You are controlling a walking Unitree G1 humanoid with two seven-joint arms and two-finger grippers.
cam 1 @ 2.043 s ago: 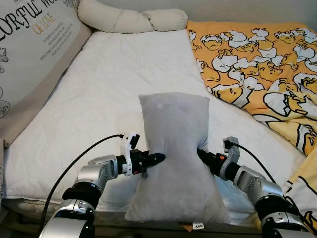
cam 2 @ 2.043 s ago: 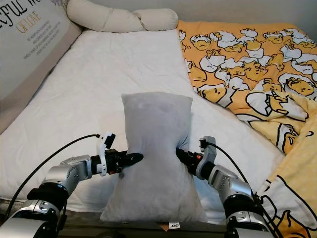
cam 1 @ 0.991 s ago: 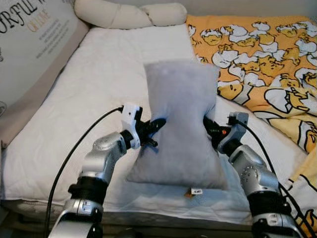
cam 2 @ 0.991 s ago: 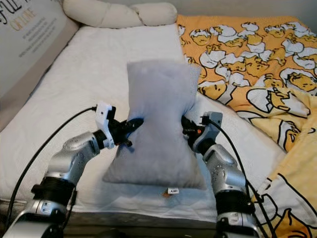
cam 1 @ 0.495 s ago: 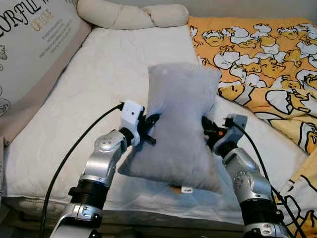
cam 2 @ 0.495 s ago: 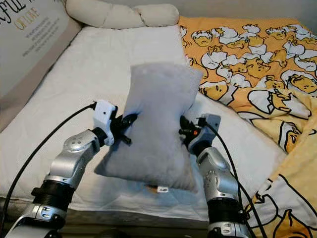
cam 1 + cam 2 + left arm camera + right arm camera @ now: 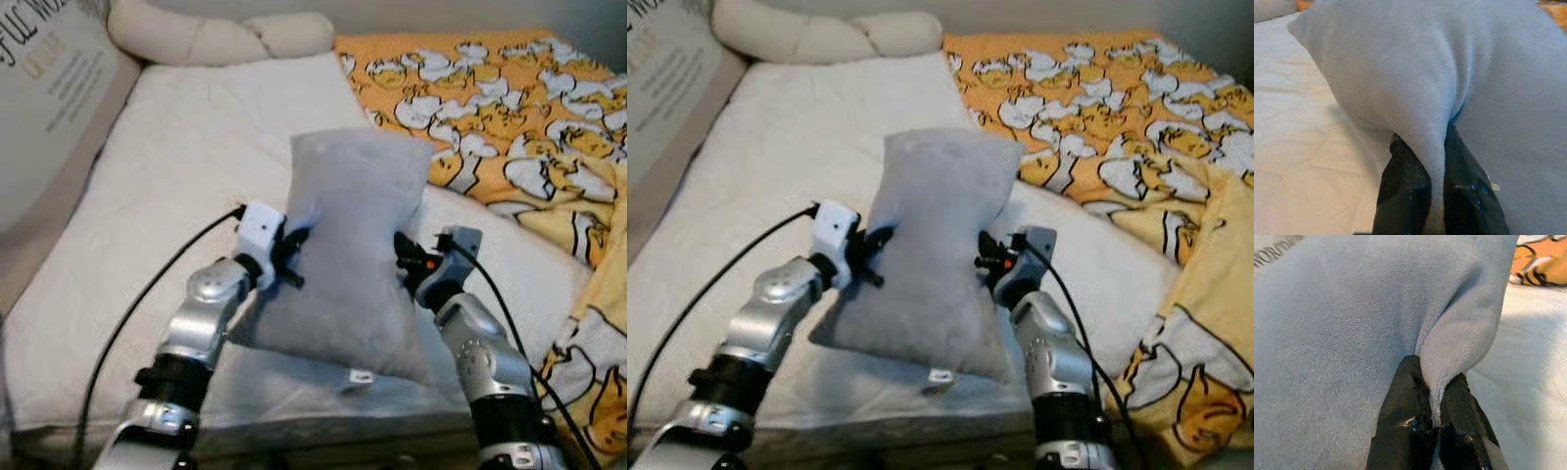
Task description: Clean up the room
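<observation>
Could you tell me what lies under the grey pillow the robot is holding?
White mattress shows around the grey pillow; the patch directly beneath is covered. Left gripper and right gripper pinch its sides.

Soft grey pillow (image 7: 355, 255), pinched at both sides, above bed (image 7: 186, 157)

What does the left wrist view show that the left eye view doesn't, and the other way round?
The left wrist view shows, close up, a fold of the grey pillow pinched between the left gripper's two black fingers.

The left eye view shows the wider scene: the right gripper gripping the pillow's opposite side, the orange patterned blanket, the cream knotted cushion at the head of the bed, and the pillow's small tag.

Both show the grey pillow, the left gripper on it and the white mattress beneath.
</observation>
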